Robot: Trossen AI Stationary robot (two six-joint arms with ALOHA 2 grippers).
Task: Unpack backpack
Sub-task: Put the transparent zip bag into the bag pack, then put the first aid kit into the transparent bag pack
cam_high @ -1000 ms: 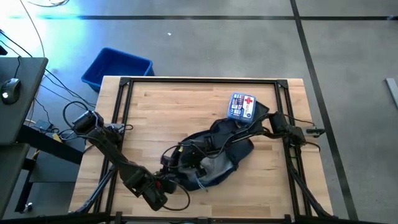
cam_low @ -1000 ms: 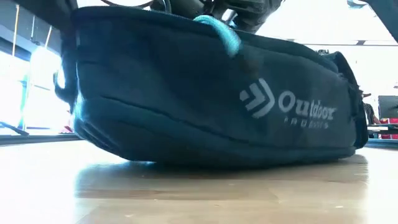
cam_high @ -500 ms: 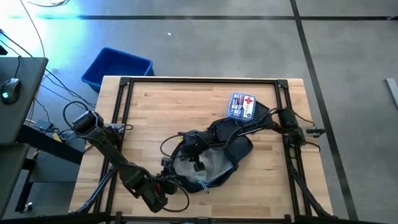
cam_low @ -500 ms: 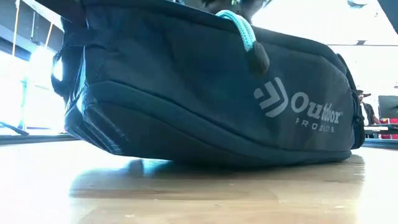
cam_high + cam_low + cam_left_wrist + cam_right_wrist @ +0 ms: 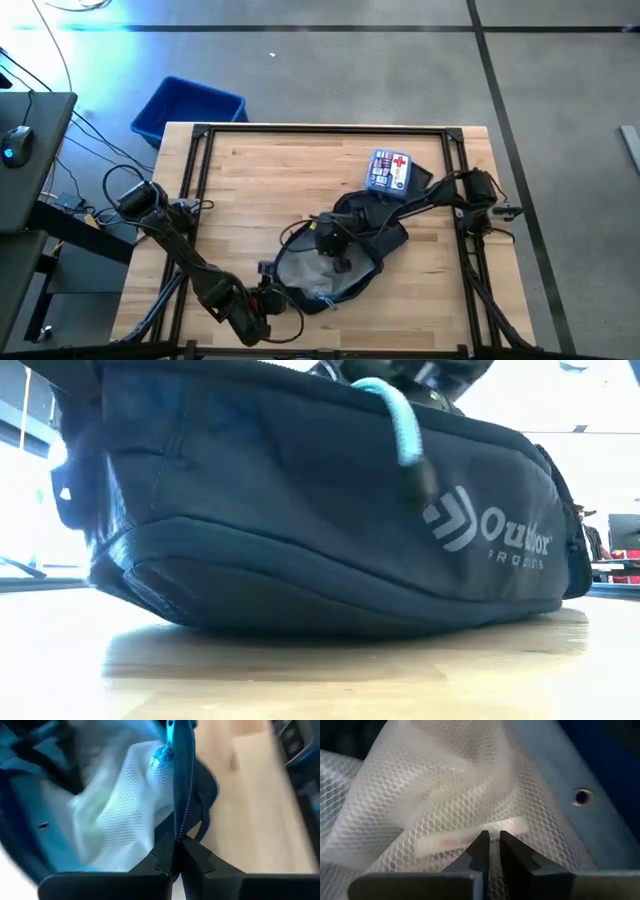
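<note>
Wooden table, backpack on it, grey concrete floor around

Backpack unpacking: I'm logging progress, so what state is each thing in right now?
backpack: unzipped, lying on the table, pale lining showing.
white mesh pouch: inside the backpack, not yet lifted out.
left gripper: shut on the backpack's zipper edge.
right gripper: inside the backpack, fingers nearly shut against the mesh pouch.
first-aid kit: closed, lying on the table beside the backpack.
blue bin: on the floor, upright.
</note>
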